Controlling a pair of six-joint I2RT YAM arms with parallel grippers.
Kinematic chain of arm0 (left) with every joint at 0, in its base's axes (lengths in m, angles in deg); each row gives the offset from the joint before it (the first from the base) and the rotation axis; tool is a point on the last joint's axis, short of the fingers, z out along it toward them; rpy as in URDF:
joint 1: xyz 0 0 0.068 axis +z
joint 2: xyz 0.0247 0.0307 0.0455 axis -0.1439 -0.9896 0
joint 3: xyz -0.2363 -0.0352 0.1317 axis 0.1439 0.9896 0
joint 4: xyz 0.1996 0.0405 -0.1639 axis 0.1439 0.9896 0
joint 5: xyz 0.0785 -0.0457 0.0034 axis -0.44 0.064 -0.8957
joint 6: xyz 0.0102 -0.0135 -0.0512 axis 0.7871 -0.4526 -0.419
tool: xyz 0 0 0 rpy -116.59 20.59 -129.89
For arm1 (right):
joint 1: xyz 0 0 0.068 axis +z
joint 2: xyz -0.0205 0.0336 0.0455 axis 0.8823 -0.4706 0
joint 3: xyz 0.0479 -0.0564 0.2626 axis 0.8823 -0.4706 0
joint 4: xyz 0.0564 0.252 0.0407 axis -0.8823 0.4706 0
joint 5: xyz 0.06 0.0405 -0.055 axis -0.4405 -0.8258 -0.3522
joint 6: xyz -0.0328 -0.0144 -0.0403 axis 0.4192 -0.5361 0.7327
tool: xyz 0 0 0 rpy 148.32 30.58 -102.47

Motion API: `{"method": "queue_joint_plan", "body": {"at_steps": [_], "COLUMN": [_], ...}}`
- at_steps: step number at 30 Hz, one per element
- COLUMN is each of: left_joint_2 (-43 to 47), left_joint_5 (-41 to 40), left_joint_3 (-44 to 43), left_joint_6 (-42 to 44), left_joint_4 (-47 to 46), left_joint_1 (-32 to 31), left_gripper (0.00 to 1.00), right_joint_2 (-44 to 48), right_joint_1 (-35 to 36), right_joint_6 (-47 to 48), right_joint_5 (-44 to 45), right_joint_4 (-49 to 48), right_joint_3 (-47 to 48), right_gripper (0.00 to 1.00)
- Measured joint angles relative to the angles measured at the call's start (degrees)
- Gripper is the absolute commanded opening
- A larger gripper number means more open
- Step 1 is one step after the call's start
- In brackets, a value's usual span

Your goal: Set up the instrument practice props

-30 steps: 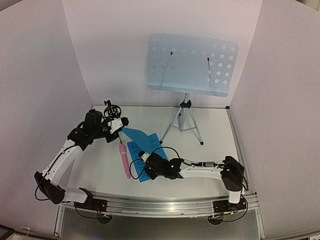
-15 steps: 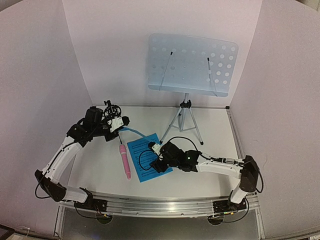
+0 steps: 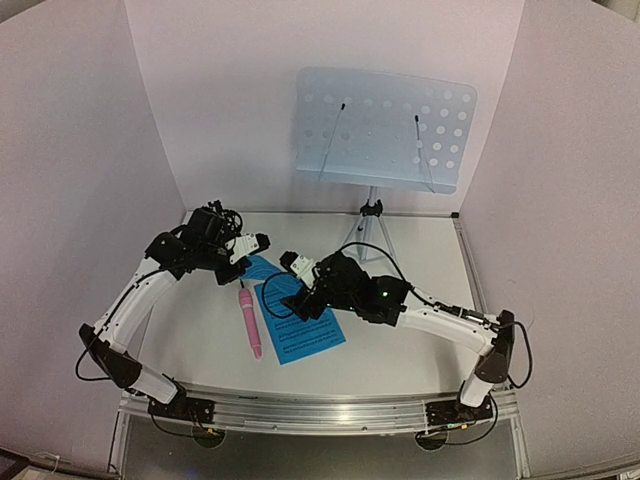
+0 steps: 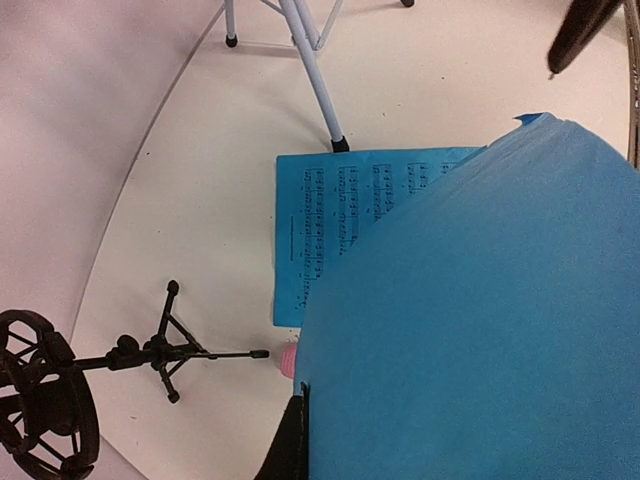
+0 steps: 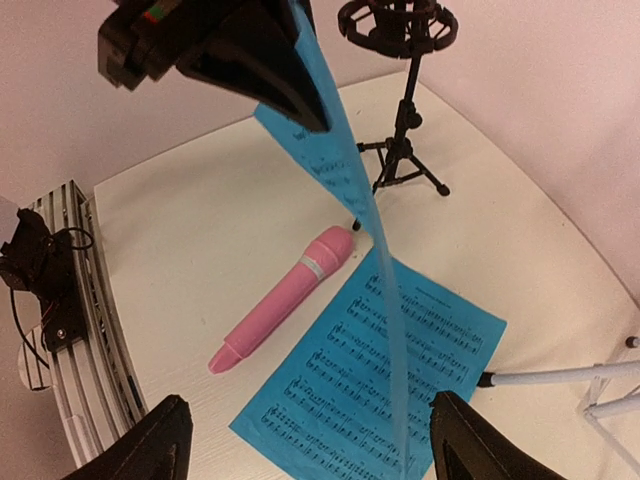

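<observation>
On the white table (image 5: 190, 220), near its middle, we see one bright blue sheet-music page (image 5: 400, 390) lying flat. The slim pink microphone (image 5: 285, 310) lies just beside it, and neither is set up yet. The left gripper (image 5: 295, 95) is closed on the upper edge of the second bright blue page (image 5: 345, 170) and holds it hanging above the flat one. We judge this is for carrying it to the pale-blue perforated music stand (image 3: 385, 130), which stands at the back on its silver tripod and carries no page. The right gripper (image 5: 312, 440) hovers over the flat page with its fingers spread wide and the hanging end of the lifted page between them, probably ready to take that page. The right wrist view shows the lifted page edge-on and the small black tripod mic holder (image 5: 405, 120) standing upright without a microphone. The top view mostly hides both behind the arms, and the lifted page covers half of the left wrist view.
</observation>
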Motion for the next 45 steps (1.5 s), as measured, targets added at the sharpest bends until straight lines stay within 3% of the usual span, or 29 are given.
{"method": "queue_joint_plan", "body": {"at_steps": [5, 10, 12, 15, 16, 18, 20, 22, 23, 27, 34, 39, 45], "left_joint_2": [-0.05, -0.07, -0.07, -0.07, -0.07, -0.05, -0.05, -0.01, 0.07, 1.87, 12.61, 20.4, 22.07], "left_joint_5": [0.81, 3.21, 4.44, 6.25, 6.95, 8.28, 9.49, 10.52, 10.91, 13.15, 18.91, 25.4, 34.98], "left_joint_3": [-0.62, -0.62, -0.62, -0.62, -0.65, -0.69, -1.06, -1.73, -1.96, -1.73, 4.14, 9.64, 14.52], "left_joint_6": [0.02, 0.72, 1.21, 2.07, 2.23, 2.53, 2.54, 1.89, 1.33, -4.34, -20.37, -26.85, -32.04], "left_joint_4": [1.73, 3.39, 4.0, 4.51, 4.76, 5.41, 6.0, 5.96, 5.53, 0.0, -20.24, -31.06, -39.56], "left_joint_1": [-0.75, -0.75, -0.75, -0.75, -0.75, -0.75, -0.75, -0.63, -0.46, 2.43, 13.11, 13.53, 13.5], "left_gripper": [0.0, 0.0, 0.0, 0.0, 0.0, 0.05, 0.4, 0.87, 0.98, 1.0, 1.0, 1.0, 1.0], "right_joint_2": [-3.3, -5.94, -6.57, -6.93, -6.97, -6.99, -6.99, -6.99, -6.97, -6.28, 1.04, 6.58, 9.75], "right_joint_1": [-0.37, -2.11, -2.76, -3.58, -3.76, -4.0, -4.34, -4.88, -5.23, -8.22, -11.83, -12.42, -12.66], "right_joint_6": [3.33, 4.9, 5.2, 5.79, 5.92, 6.06, 6.12, 5.59, 4.99, 1.5, -3.43, -7.24, -10.38], "right_joint_5": [1.76, 1.94, 1.85, 1.16, 0.87, 0.23, -0.59, -2.43, -3.86, -10.84, -19.6, -24.58, -31.34], "right_joint_4": [-0.01, 0.33, 0.54, 0.78, 0.83, 0.96, 1.04, 1.05, 1.07, 1.17, 1.48, 0.35, -5.58], "right_joint_3": [3.05, 3.56, 3.56, 3.56, 3.6, 3.76, 3.98, 4.13, 4.17, 4.17, 4.68, 8.87, 10.9], "right_gripper": [0.8, 0.7, 0.52, 0.1, 0.02, 0.0, 0.0, 0.0, 0.0, 0.0, 0.0, 0.0, 0.0]}}
